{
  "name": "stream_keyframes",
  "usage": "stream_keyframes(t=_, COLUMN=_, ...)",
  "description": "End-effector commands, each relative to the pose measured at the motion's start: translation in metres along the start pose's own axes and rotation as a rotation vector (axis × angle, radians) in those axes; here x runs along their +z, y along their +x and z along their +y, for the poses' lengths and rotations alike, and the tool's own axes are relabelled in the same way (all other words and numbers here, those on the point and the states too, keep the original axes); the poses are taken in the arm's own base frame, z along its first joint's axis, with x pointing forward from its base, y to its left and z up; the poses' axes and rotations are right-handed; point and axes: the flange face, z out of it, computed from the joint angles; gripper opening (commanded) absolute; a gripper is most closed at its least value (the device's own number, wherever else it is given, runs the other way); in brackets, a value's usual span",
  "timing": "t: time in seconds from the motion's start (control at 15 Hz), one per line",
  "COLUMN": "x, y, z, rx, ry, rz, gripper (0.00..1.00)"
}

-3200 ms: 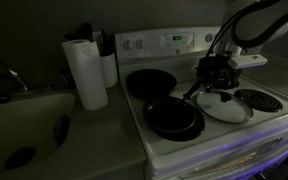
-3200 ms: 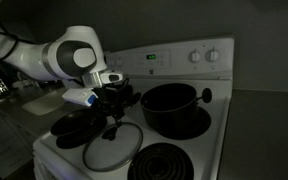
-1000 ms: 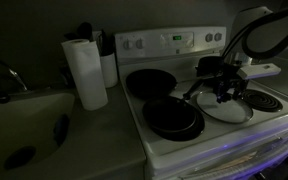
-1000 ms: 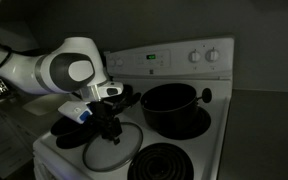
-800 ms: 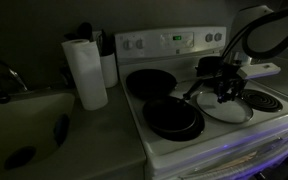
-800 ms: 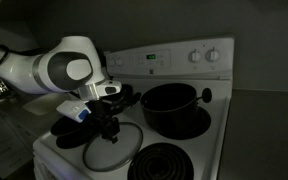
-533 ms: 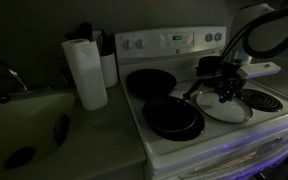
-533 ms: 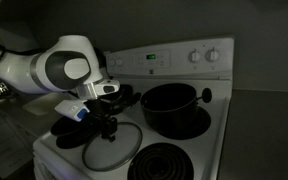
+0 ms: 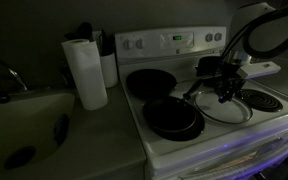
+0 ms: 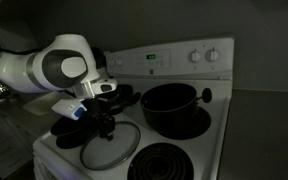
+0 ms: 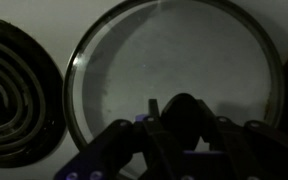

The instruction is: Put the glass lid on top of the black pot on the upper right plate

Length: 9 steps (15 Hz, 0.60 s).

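- At the front of the white stove [image 9: 159, 140], the glass lid [image 10: 111, 152] is between 2 black frying pans [image 9: 174, 118] on one side and a bare coil burner [image 10: 169, 163] on the other, close to the stove's front edge
- The black pot [image 10: 171, 108] stands behind the lid at the rear of the stove, open-topped, just in front of the raised control panel [image 10: 184, 58]; the plate under it is partly hidden by the pot
- The air above the pot and the lid is open, apart from the arm itself; a paper towel roll [image 9: 86, 72] and a sink [image 9: 24, 130] are well apart, off the stove's side
- The lid is a see-through disc with a thin bright rim, and in the wrist view the pale stove top shows through the glass
- The gripper [image 11: 181, 125] hangs over the lid's centre, its fingers drawn in narrow on either side of the dark knob and clamped on it
- In this dim light I cannot tell whether the lid rests on the stove top or hangs just clear of it
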Motion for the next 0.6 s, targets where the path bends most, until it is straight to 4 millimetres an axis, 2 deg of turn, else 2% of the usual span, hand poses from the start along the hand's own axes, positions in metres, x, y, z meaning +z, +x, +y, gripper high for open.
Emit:
stream_keyframes(t=0.0, x=-0.031, y=-0.007, z=-0.005, rx=-0.018, ry=-0.009, rz=0.001, gripper=0.14)
stream_keyframes(t=0.53, x=-0.063, y=-0.023, z=-0.003, rx=-0.027, ry=-0.007, rz=-0.098, gripper=0.14)
